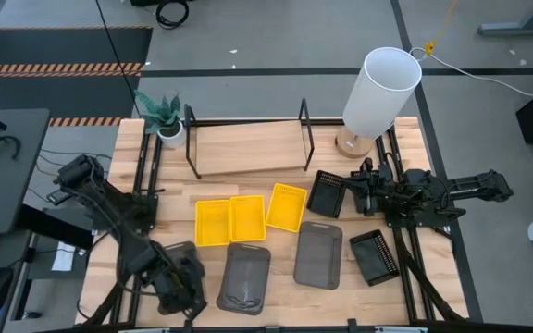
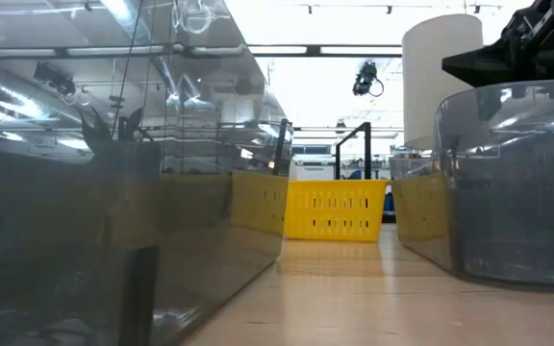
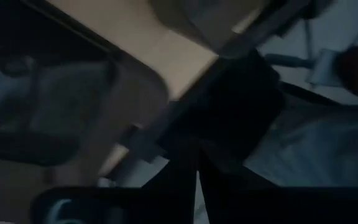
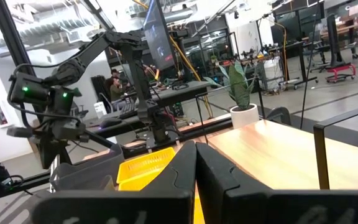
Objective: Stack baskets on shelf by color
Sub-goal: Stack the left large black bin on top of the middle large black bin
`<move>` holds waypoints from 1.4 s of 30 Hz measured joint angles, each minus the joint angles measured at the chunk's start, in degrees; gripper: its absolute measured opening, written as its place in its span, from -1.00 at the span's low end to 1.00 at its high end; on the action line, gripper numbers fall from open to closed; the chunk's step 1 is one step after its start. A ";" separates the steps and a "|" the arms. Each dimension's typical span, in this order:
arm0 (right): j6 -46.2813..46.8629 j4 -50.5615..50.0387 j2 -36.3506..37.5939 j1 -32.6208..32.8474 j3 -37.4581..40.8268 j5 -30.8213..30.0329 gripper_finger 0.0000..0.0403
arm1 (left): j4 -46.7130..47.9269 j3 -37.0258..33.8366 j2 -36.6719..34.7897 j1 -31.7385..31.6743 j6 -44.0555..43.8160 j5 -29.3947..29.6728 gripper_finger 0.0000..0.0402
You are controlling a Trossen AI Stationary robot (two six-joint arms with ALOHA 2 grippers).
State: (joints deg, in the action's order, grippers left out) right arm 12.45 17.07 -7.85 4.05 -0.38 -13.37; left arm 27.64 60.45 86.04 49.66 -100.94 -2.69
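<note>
- Baskets lie loose on the tabletop (image 1: 442,231), none on the shelf (image 1: 248,148) yet. Three yellow baskets (image 1: 247,218) sit side by side in the middle, just in front of the shelf, their long axes running towards it.
- Two grey baskets (image 1: 318,254) lie nearer the front edge; a third grey basket (image 1: 176,259) sits at the front left, partly under the left arm.
- Two black perforated baskets flank the right arm: one black basket (image 1: 326,192) just beside the shelf's right end, the other black basket (image 1: 374,256) closer to the front.
- Right gripper (image 1: 357,192) hangs just beside the first black basket, pointing left along the shelf's length; its fingers (image 4: 173,177) are pressed together, holding nothing. This arm is plainly nearer the black baskets and the shelf, so I judge a black one its likeliest pick.
- Left gripper (image 1: 181,291) is low at the front left, over the third grey basket; its jaws are nearly shut.
- Shelf board is bare between its black wire end loops, with a white lamp (image 1: 379,92) at its right end and a potted plant (image 1: 165,116) at its left.
- No readable writing or brand anywhere.
</note>
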 joint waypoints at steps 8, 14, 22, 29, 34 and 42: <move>0.00 0.01 0.01 0.00 0.02 -0.01 -0.92 | -2.23 0.00 0.00 1.34 -0.73 -4.24 -0.98; 0.00 0.01 0.01 0.00 0.02 0.00 -0.92 | 5.54 0.69 -0.17 0.42 3.50 -6.57 -0.98; 0.00 0.01 0.02 -0.02 0.00 -0.02 -0.92 | 34.54 13.00 -0.17 -0.73 10.37 3.60 -0.98; 0.00 0.01 0.00 0.00 0.00 0.00 -0.92 | 51.90 16.06 -0.17 -2.86 9.02 10.90 -0.69; 0.00 0.01 0.02 0.00 0.02 -0.01 -0.92 | 54.54 16.04 -0.17 -5.50 13.86 11.53 -0.33; 0.00 0.01 0.01 0.00 0.02 0.00 -0.92 | 57.27 16.02 -0.17 -5.78 19.01 13.85 -0.13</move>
State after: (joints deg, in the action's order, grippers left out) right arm 12.45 17.08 -7.84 4.05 -0.37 -13.37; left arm 84.91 76.47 85.86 43.88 -81.93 11.16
